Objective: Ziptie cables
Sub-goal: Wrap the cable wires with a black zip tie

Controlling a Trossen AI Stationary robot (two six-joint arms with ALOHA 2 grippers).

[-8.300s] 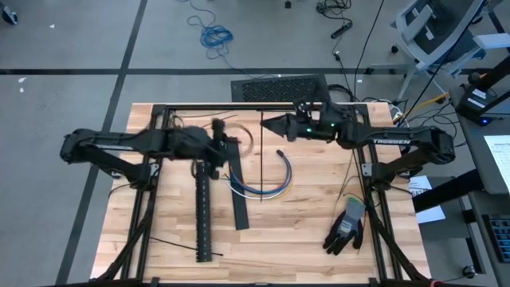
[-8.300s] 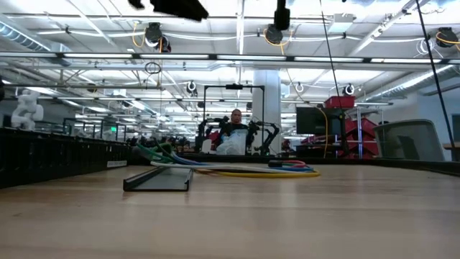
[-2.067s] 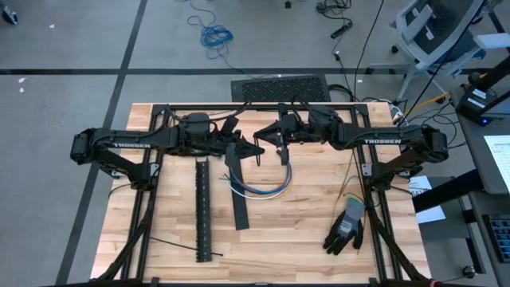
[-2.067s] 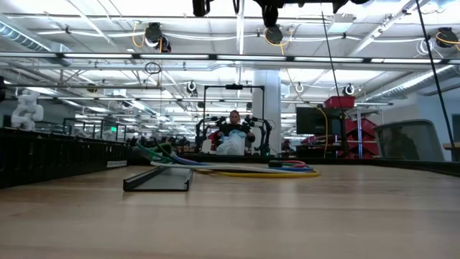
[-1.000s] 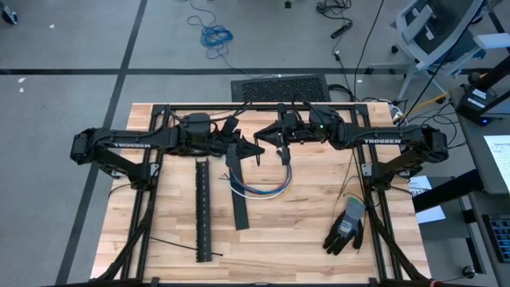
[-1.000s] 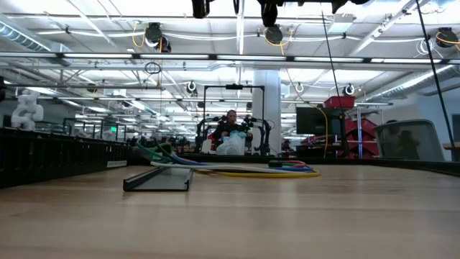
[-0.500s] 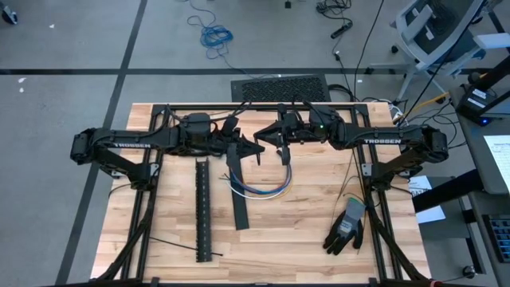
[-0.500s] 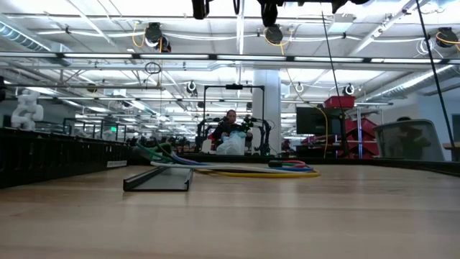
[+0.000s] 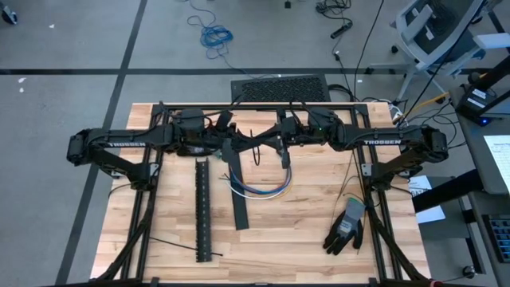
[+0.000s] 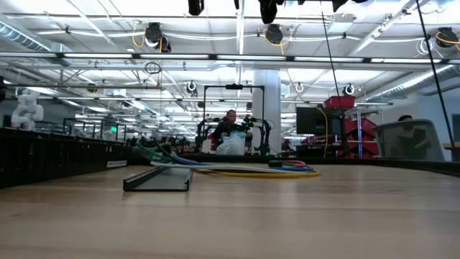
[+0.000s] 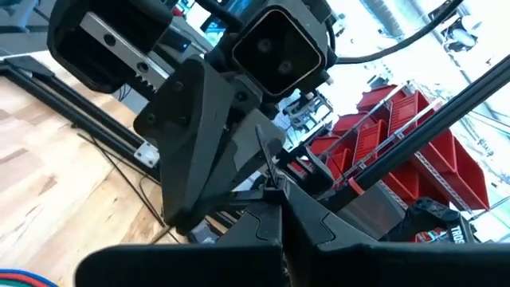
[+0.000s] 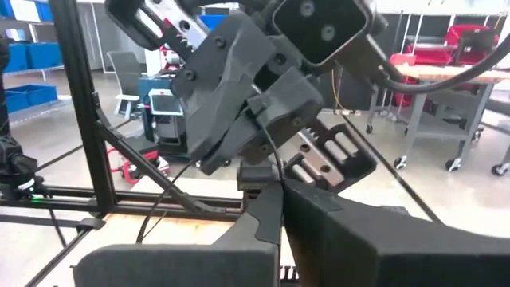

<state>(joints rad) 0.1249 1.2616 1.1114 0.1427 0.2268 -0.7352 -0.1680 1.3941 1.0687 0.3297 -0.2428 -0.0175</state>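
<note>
Both closed hands (image 9: 256,148) tip to tip, aloft

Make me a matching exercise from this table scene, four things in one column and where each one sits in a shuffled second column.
Things:
1. cables
2. glove
3. left gripper
4. perforated black strip

Places:
A. raised above the table's middle, shut, meeting the right gripper
B. near the table's right front corner
C. curved on the wood just under the two grippers
D. flat and lengthwise on the table's left half

Pairs: 1-C, 2-B, 3-A, 4-D
</note>
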